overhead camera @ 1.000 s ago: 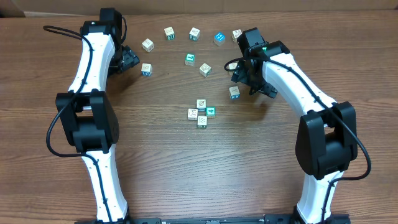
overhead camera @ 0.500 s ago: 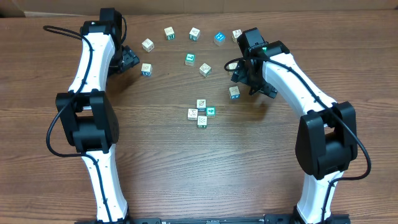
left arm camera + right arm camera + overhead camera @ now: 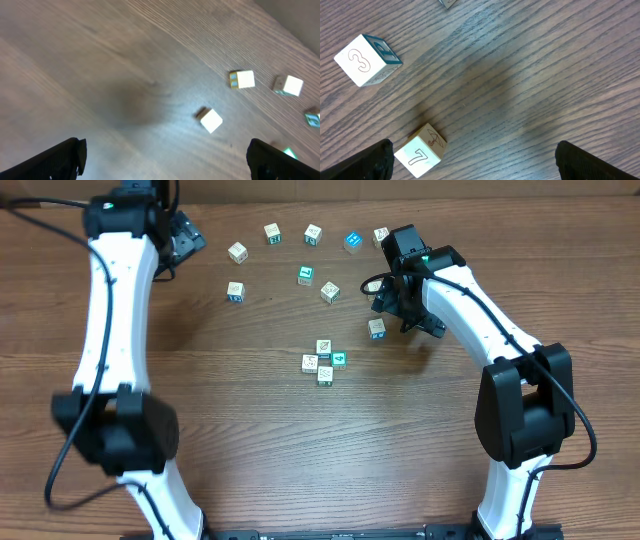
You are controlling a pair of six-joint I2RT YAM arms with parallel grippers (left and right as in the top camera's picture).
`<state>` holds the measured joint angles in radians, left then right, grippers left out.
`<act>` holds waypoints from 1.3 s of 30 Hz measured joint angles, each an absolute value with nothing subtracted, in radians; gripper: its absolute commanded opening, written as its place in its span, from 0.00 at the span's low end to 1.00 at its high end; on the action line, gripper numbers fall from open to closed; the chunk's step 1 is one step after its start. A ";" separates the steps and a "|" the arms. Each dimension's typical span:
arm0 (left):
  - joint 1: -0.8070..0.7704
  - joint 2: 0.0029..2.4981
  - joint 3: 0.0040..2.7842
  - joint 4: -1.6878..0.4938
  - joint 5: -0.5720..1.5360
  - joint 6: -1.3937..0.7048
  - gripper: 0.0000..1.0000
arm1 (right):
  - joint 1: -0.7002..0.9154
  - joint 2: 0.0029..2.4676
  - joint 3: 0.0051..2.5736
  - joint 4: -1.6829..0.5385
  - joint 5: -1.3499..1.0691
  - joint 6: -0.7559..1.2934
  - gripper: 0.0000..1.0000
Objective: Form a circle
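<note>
**Left arm backs off; the ring is only half made**

The cubes lie on the far half of the table and do not yet read as a circle. 5 of them curve along the top as an arc. 1 lower-left cube sits under the arc's left end, and 2 lie loose inside the arc. A few more are on the right side, and 4 touch in a clump near the middle.

The left gripper hung low beside the lower-left cube 1 second ago. It has since swung up to the far-left corner, well apart from every cube, and that cube has not shifted. Its jaws are spread wide with only bare wood between them.

The right gripper has not moved. It hovers over the right side with its jaws spread wide and empty. In its wrist view a cube marked 3 and a cube marked 7 lie off to one side, ungripped.

The left flank looks settled. The clump and the 2 inner cubes probably have to close the lower half, most likely using the right arm.
</note>
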<state>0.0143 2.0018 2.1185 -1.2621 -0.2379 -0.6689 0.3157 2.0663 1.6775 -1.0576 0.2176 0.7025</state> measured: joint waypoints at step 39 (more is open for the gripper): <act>-0.099 1.754 1.342 -0.732 -0.119 -0.459 1.00 | 0.316 2.066 1.678 -1.056 0.217 0.703 1.00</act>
